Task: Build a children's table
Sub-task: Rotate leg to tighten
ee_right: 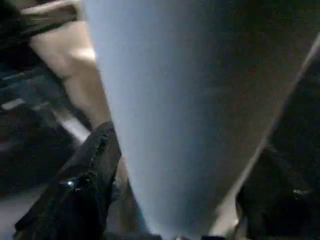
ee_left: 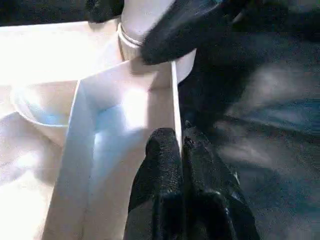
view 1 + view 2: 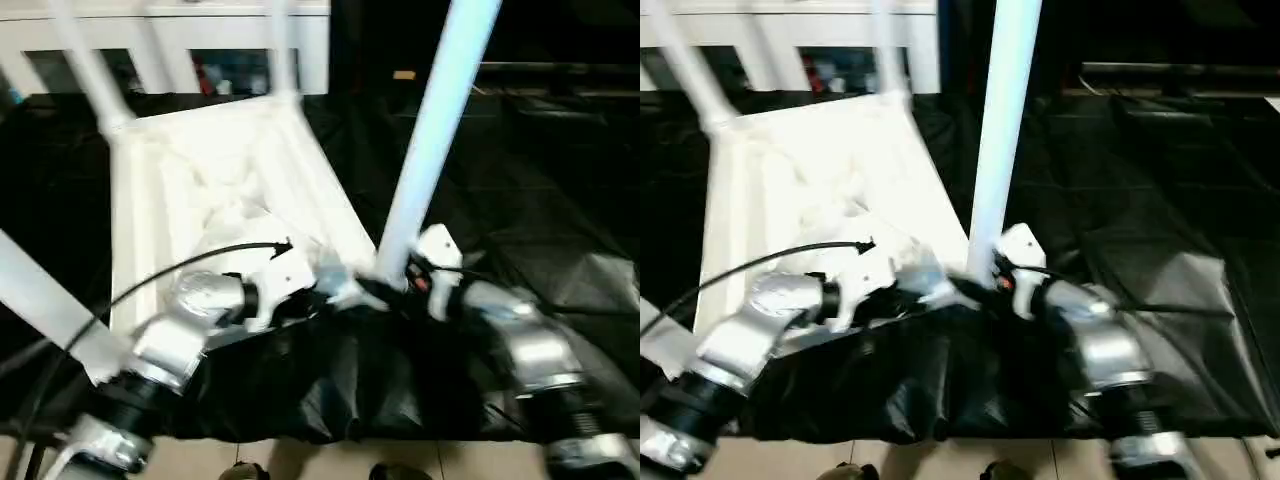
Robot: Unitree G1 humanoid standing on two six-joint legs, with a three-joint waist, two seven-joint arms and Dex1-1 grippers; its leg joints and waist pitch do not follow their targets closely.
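Observation:
The children's table lies upside down on black cloth, its ribbed white top (image 3: 200, 170) facing up. A long white leg (image 3: 435, 130) rises from the near right corner, and other legs (image 3: 85, 60) stand at the far corners. My left gripper (image 2: 179, 140) is shut on the thin rim wall of the top (image 2: 125, 100), just beside that corner socket. My right gripper (image 3: 400, 285) sits at the base of the near leg (image 1: 190, 100). Its black fingers (image 1: 90, 185) flank the leg, and a slim gap shows on one side.
A white glass-doored cabinet (image 3: 180, 40) stands behind the table. Crumpled black cloth (image 3: 540, 200) covers the surface to the right and front. Another white leg (image 3: 40, 300) slants across the near left. A black cable (image 3: 180, 262) arcs over my left forearm. Pale floor (image 3: 300, 460) shows below.

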